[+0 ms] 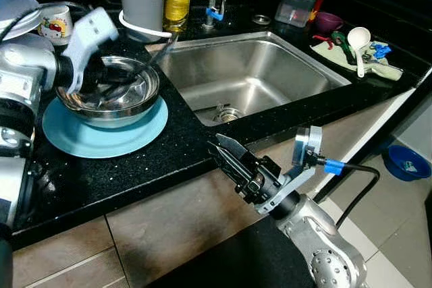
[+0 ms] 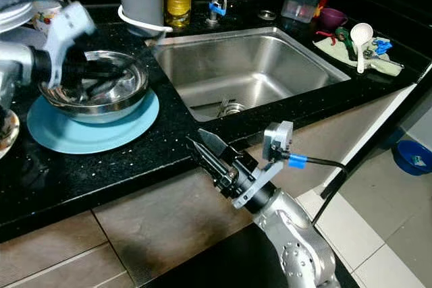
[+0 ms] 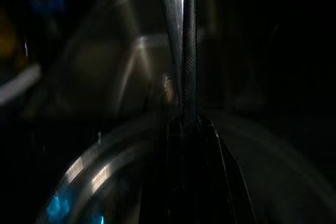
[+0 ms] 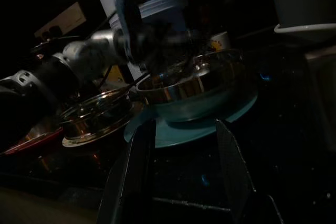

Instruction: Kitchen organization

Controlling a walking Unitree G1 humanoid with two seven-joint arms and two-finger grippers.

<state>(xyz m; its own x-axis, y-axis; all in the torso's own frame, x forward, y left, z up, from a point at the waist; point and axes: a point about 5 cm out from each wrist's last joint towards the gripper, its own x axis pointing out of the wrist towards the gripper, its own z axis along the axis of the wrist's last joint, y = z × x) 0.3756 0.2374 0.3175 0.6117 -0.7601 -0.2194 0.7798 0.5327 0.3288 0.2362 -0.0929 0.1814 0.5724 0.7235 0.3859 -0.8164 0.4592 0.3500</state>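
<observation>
From the left eye view, the left gripper point(image 1: 125, 82) is holding a long thin dark utensil over the steel bowl point(image 1: 108, 92), which is sitting on a blue plate point(image 1: 101, 133) near the left end of the black worktop point(image 1: 169, 160), just beside the sink's point(image 1: 250, 75) left rim. Its long black fingers are lying close together on the utensil. The right gripper point(image 1: 226, 150) is hanging just above the worktop, at its front edge, its jaws a little apart and holding nothing.

From the right eye view, the same bowl is standing on the plate near the left end, and a white spoon point(image 2: 361, 38) is lying on a cloth at the far right corner.

In the left wrist view, very dark, two fingers point(image 3: 184, 51) are running side by side, nearly touching, above a curved shiny rim point(image 3: 89, 166).

In the right wrist view, the right gripper's fingers point(image 4: 131, 177) are standing apart, framing the bowl on the plate, and a second steel dish point(image 4: 94, 119) is sitting beside it.

I'd judge the utensil is being held over the bowl. The next move calls for keeping the utensil at the bowl, which stays on the plate.
</observation>
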